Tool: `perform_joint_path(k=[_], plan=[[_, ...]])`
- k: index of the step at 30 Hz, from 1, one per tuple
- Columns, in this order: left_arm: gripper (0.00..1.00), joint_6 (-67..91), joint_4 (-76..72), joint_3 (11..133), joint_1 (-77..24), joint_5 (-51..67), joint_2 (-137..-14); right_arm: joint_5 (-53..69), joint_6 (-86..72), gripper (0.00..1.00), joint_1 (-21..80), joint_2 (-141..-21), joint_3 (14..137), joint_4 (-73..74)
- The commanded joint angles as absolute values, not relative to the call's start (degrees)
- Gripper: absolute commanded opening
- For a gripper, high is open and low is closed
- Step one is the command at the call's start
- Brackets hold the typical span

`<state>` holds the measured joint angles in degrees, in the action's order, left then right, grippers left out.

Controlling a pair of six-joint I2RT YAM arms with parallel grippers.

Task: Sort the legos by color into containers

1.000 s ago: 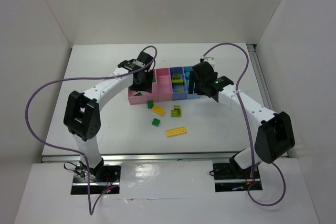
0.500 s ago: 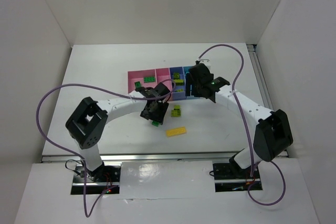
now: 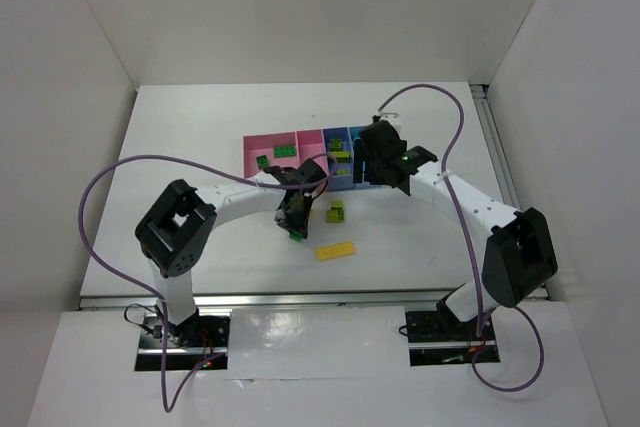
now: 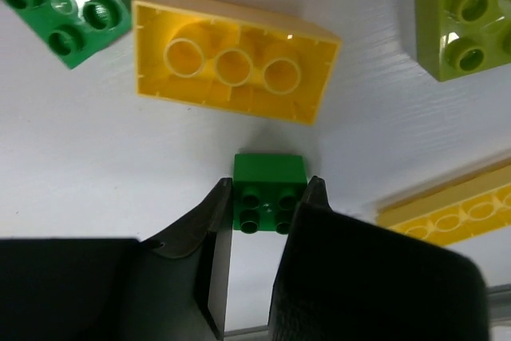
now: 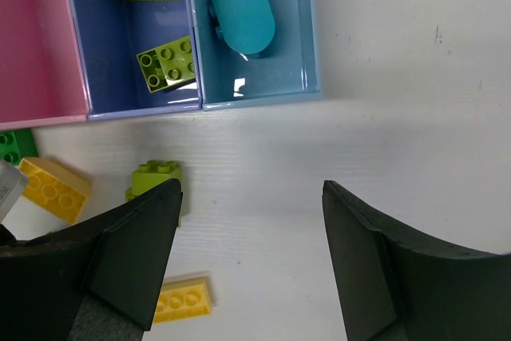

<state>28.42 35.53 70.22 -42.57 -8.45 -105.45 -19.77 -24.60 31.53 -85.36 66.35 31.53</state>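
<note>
The step in hand looks like gripping the small dark green brick (image 4: pixel 270 172): squeeze squarely on its flat sides, lift straight up clear of the upturned yellow brick (image 4: pixel 235 61) just beyond it, and carry it to the pink compartment (image 3: pixel 254 145) that holds dark greens. The brick sits on the bench (image 4: pixel 96 149) between the left fingers (image 4: pixel 209 233), which flank it closely; I cannot tell whether they pinch it. The right fingers (image 5: pixel 132 253) hang spread wide and empty.
</note>
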Motion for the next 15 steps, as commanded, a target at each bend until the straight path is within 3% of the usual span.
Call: perform_joint_path(k=[1,7,12,14,15], plan=[[0.17,26.6,40.2,73.9,-39.5,-8.1,-101.6,-21.8,-24.6,0.78,32.0,-85.4,69.3,32.5],[0.2,24.4,44.8,85.5,-29.6,-8.6,-99.8,-22.3,-24.1,0.78,32.0,-84.9,69.8,33.6],[0.23,24.3,44.8,96.7,-23.1,-7.4,-106.7,-21.7,-24.1,0.79,32.0,-84.4,69.2,34.2],[0.32,24.3,44.8,99.8,-20.7,-4.8,-111.5,-19.0,-22.9,0.79,32.5,-84.4,70.0,34.9],[0.42,24.3,44.8,101.9,-20.1,-3.1,-112.8,-17.9,-21.9,0.79,33.1,-84.9,70.6,34.9]])
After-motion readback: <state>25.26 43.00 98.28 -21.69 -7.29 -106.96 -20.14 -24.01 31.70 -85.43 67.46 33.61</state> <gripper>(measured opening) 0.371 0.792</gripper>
